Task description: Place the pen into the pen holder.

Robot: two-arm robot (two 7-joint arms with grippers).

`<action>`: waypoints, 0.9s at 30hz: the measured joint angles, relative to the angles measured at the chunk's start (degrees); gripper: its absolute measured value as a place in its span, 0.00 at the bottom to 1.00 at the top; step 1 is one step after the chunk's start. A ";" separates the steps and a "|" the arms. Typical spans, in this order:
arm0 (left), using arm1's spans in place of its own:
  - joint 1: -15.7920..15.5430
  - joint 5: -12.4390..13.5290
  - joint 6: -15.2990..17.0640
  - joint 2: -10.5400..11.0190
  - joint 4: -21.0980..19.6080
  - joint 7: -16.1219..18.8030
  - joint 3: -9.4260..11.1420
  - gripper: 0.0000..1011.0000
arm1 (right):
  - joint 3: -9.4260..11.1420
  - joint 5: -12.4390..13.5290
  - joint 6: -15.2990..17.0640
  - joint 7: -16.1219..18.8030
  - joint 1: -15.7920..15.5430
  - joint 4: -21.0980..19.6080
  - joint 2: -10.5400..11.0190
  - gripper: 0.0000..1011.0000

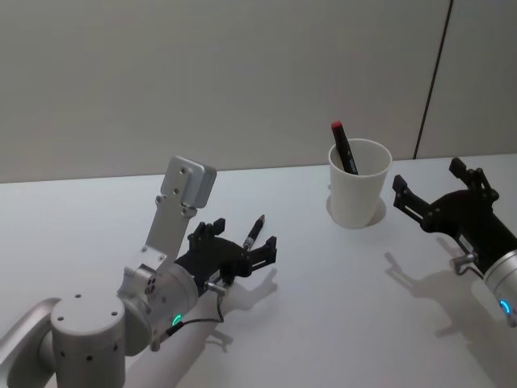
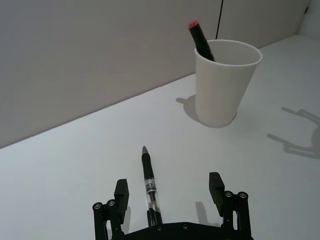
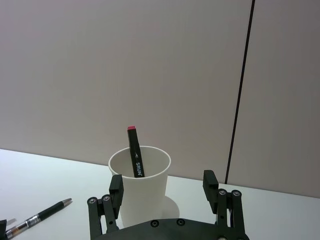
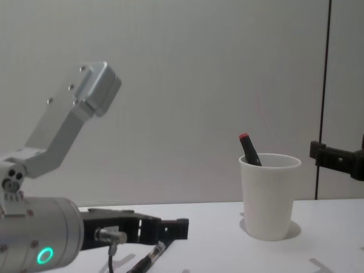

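A black pen [image 1: 254, 232] with a clear section lies on the white table [image 1: 323, 323], tip pointing toward the wall. My left gripper [image 1: 241, 241] is open and low over it. In the left wrist view the pen [image 2: 149, 182] lies between the spread fingers [image 2: 121, 192], touching neither. The pen holder [image 1: 359, 184], a white paper cup, stands upright farther back and to the right, with a black marker with a red cap [image 1: 342, 145] leaning inside. My right gripper [image 1: 428, 176] hovers open just right of the cup, facing the pen holder [image 3: 142, 190].
A plain wall with a dark vertical seam [image 1: 432, 77] runs behind the table. Bare tabletop stretches between the pen and the cup and along the front.
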 joint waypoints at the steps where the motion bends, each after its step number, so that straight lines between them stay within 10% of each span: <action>1: 0.06 -0.64 0.53 -0.18 0.14 0.68 -0.04 0.99 | 0.00 0.00 0.00 0.00 0.00 0.00 0.00 0.99; 27: -0.06 -7.70 6.42 -2.27 2.34 6.11 -1.33 0.99 | 0.00 0.00 0.00 0.00 0.00 -0.01 0.00 0.99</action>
